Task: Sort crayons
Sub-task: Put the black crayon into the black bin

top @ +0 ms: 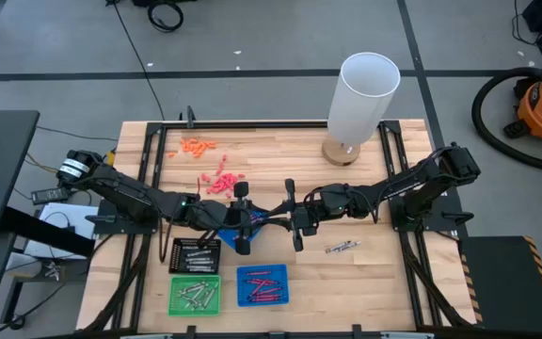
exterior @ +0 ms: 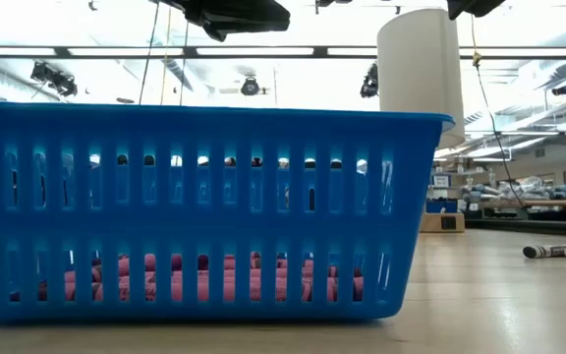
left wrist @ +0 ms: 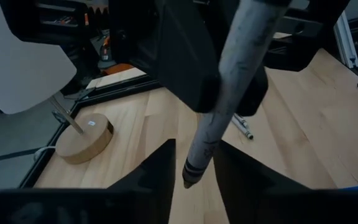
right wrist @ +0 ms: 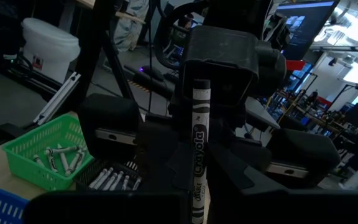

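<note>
Nearest the front edge sit three small trays, and the sorting looks well along: the green tray (top: 195,294) holds a heap of grey-silver crayons (top: 193,295), the blue tray (top: 263,285) a heap of red ones, the black tray (top: 196,255) more pale sticks, lying neatly side by side. Above them both grippers meet over the table's middle. The right gripper (top: 296,224) is pinching one grey crayon (right wrist: 200,149) upright; the left gripper (top: 241,223) has its fingers around the same crayon, half spread, seemingly taking it. Two grey crayons (top: 342,248) lie loose on the wood, apparently the last to sort.
</note>
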Motion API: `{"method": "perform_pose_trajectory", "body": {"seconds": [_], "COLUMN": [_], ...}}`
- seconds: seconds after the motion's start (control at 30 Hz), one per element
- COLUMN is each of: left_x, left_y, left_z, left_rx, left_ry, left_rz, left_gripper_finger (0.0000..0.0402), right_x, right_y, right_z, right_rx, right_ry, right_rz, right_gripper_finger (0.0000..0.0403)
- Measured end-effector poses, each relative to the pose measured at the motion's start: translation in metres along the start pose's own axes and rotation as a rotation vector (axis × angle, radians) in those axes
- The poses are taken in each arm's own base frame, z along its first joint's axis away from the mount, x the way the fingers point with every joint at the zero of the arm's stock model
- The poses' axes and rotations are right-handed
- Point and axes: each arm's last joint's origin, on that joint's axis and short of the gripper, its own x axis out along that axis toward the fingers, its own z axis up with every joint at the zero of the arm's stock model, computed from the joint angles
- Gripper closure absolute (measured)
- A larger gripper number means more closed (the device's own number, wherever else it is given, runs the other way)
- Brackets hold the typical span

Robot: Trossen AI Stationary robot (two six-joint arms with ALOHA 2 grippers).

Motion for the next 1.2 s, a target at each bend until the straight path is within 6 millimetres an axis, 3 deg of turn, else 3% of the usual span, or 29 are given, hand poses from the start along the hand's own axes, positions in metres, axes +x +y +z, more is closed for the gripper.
{"method": "perform_pose_trajectory", "body": {"seconds": [0.5,0.8,1.2], "left_x": [0.000,-0.001,-0.027], "left_y": [0.000,-0.001,-0.005], "left_z": [0.000,0.000,0.002], "left_rx": [0.003,0.004,0.023], "left_ry": [0.001,0.000,0.083], "left_rz": [0.000,-0.003,-0.049], "left_gripper_finger": [0.0377,0.0372,0.0371], "right_x": [0.000,0.000,0.000], "right_y": [0.000,0.001,0.001], "right_z": [0.000,-0.002,-0.006], "right_rx": [0.036,0.056,0.053], "right_ry": [0.003,0.027,0.077], "right_rz": [-0.003,-0.007,-0.035], "right_gripper_finger": [0.0347,0.0319,0.0281]}}
